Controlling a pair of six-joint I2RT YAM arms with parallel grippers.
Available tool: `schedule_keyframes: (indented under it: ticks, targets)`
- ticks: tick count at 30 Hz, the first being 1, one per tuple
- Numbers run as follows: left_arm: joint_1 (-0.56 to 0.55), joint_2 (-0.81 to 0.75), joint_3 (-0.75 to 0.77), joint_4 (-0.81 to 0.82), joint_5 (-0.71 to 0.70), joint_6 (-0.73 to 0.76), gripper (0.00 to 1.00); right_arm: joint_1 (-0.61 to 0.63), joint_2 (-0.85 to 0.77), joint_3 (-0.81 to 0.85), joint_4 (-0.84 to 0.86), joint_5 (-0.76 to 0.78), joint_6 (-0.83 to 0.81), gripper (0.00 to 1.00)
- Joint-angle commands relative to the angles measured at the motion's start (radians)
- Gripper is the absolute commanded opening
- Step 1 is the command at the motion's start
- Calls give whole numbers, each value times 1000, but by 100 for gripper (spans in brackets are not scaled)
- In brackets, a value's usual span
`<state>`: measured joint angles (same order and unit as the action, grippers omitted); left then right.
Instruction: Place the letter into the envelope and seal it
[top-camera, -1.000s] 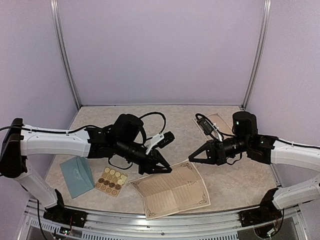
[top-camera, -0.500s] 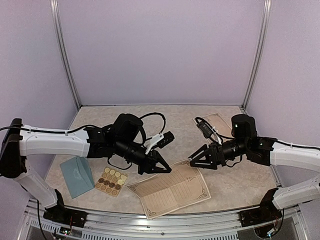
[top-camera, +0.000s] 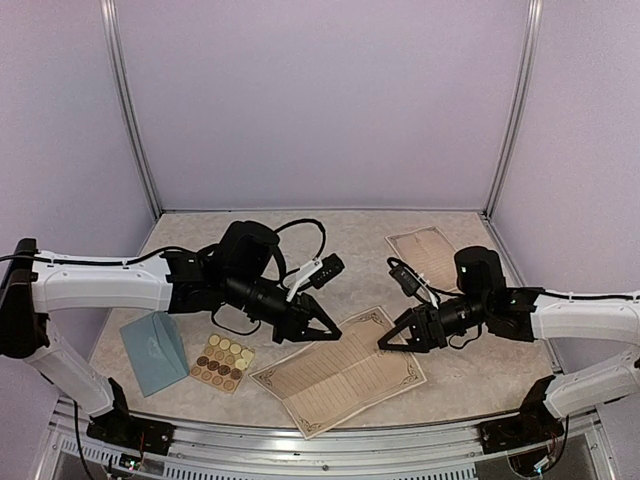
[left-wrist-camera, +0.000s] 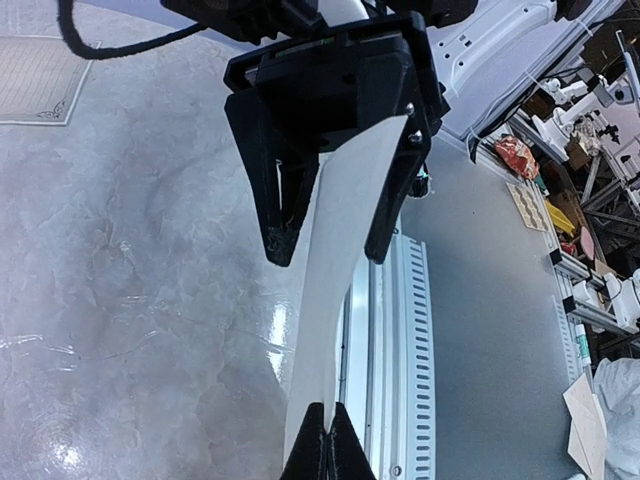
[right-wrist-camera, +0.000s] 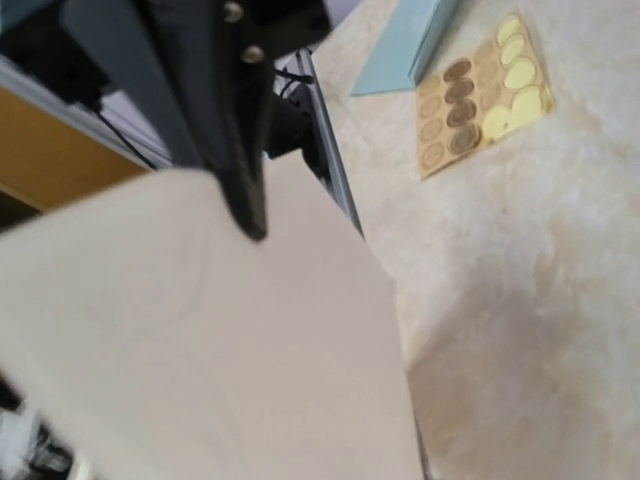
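**Top external: letter pinched at edge, envelope well apart on left**

Top external view: the letter (top-camera: 345, 378), a cream sheet w/ a centre crease, is held up above the near-middle of the table (top-camera: 350, 228). The left pincer (top-camera: 328, 333) is at its far-left edge and the right pincer (top-camera: 386, 344) at its far-right corner.

Left wrist view: the left pincer (left-wrist-camera: 325, 447) has its tips together, clamped on the sheet edge. The letter (left-wrist-camera: 340, 300) runs up from there and passes btw the right pincer (left-wrist-camera: 328, 252) fingers, which stand apart on either side of the paper, not gripping.

Right wrist view: the letter (right-wrist-camera: 200, 350) fills most of the frame, blurred.

The envelope (top-camera: 155, 350) is teal and sits with its flap raised at the near-left, well apart from the letter. The stickers (top-camera: 225, 362) lie btw the two. A 2nd cream sheet (top-camera: 428, 250) sits far right.

Handling (judgement):
- Letter is thin, light and floppy. It bows when held at one point, so it prob needs holds on two opposite edges, close to the rim.
- It creases easily, and the existing crease is the natural fold line.
- The table looks glossy, so paper will likely slide and be hard to pick up flat. A lifted edge is the place to grab.
- Envelope is equally light and prob skids if pushed. Pin the body and take it by the flap tip.
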<state>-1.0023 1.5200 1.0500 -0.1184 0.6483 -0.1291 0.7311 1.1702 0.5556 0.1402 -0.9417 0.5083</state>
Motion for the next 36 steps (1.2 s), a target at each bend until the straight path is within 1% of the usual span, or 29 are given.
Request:
schedule_keyframes:
  ticks: [1, 3, 4, 7, 8, 9, 12, 16, 19, 21, 22, 24, 26, 29, 32, 36]
  targets:
    - [8, -16, 16, 34, 10, -17, 0, 21, 9, -2, 33, 11, -1, 23]
    - [11, -14, 15, 43, -4, -31, 0, 23, -1, 1, 32, 44, 2, 2]
    - [15, -14, 15, 47, -22, -39, 0, 23, -10, 3, 30, 68, 3, 0]
    - [35, -32, -7, 76, -119, -79, 16, 21, -44, 14, 7, 189, 12, 0]
    - [47, -57, -27, 102, -155, -98, 27, 21, -56, 21, -12, 245, 12, 0]
    - [62, -77, -52, 140, -193, -119, 34, 20, -67, 29, -36, 302, 14, 0]
    - [129, -163, -128, 249, -266, -199, 49, 9, -95, 58, -112, 472, 30, 0]
    - [223, -254, -197, 341, -348, -292, 57, 1, -107, 93, -192, 651, 47, 0]
    - [274, -294, -222, 366, -413, -345, 60, 2, -113, 113, -178, 704, 48, 0]
    - [311, -304, -231, 366, -454, -382, 61, 3, -115, 129, -152, 705, 47, 0]
    - [327, -310, -239, 367, -482, -395, 64, 3, -115, 142, -145, 705, 47, 0]
    - [366, -319, -263, 380, -517, -427, 68, 7, -111, 170, -120, 646, 24, 0]
    - [405, -327, -292, 397, -517, -461, 69, 15, -108, 215, -124, 598, -3, 0]
    - [457, -330, -334, 428, -486, -504, 70, 23, -104, 261, -123, 436, -47, 0]
    - [472, -332, -355, 423, -498, -511, 71, 37, -119, 280, -87, 283, -75, 0]
    - [479, -332, -370, 414, -514, -519, 72, 48, -150, 283, -17, 146, -74, 0]
